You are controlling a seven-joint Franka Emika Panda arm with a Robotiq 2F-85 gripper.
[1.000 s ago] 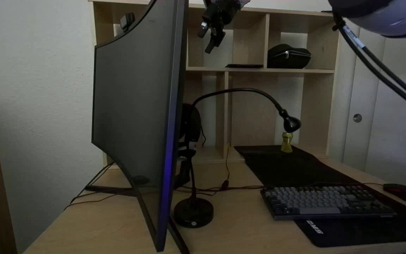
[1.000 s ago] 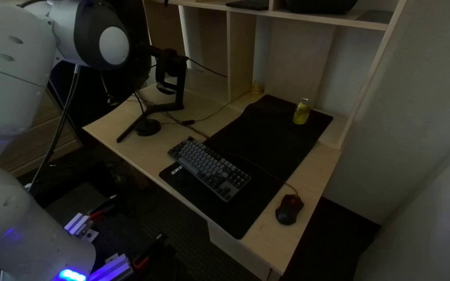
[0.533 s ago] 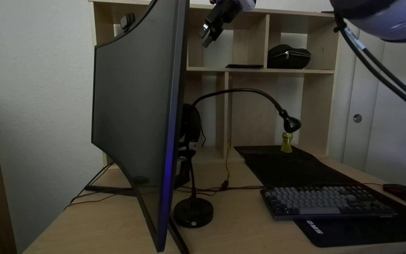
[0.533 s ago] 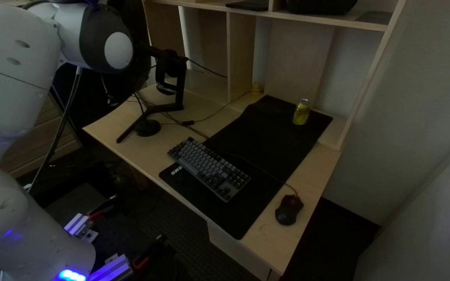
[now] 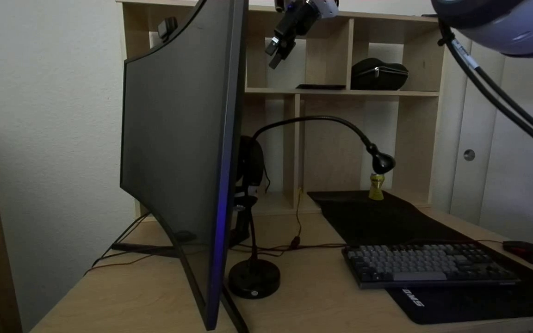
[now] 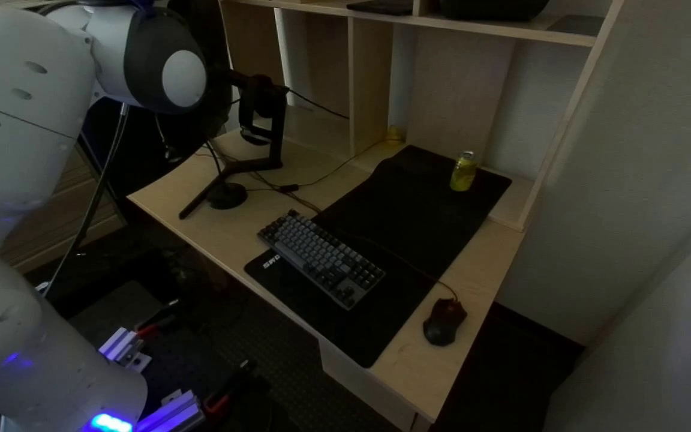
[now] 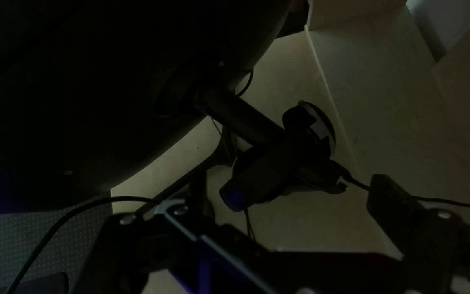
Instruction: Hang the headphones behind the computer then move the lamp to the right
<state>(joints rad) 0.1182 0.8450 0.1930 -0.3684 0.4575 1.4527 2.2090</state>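
Observation:
The black headphones [image 5: 255,162] appear to hang on the stand behind the computer monitor [image 5: 178,134]. Their cup shows in an exterior view [image 6: 254,137] and as a dark shape with a grey pad in the wrist view [image 7: 320,127]; the rest blends into the dark stand. The black gooseneck lamp [image 5: 254,279] stands upright beside the monitor, its head curving away over the desk; its base also shows in an exterior view [image 6: 227,196]. My gripper [image 5: 273,56] is high above the desk behind the monitor. In the wrist view its fingers [image 7: 300,208] are apart, with nothing between them.
A keyboard [image 5: 428,263] and mouse [image 5: 531,254] are on the desk with a black mat [image 5: 368,217]. A yellow can [image 6: 463,172] stands at the mat's far end. Wooden shelves [image 5: 391,94] hold a black case [image 5: 379,75]. Cables [image 5: 312,246] cross the desk.
The gripper has turned and shifted slightly, and its fingers look closer together in an exterior view than one second ago. The arm has moved slightly. The headphones and lamp have not moved.

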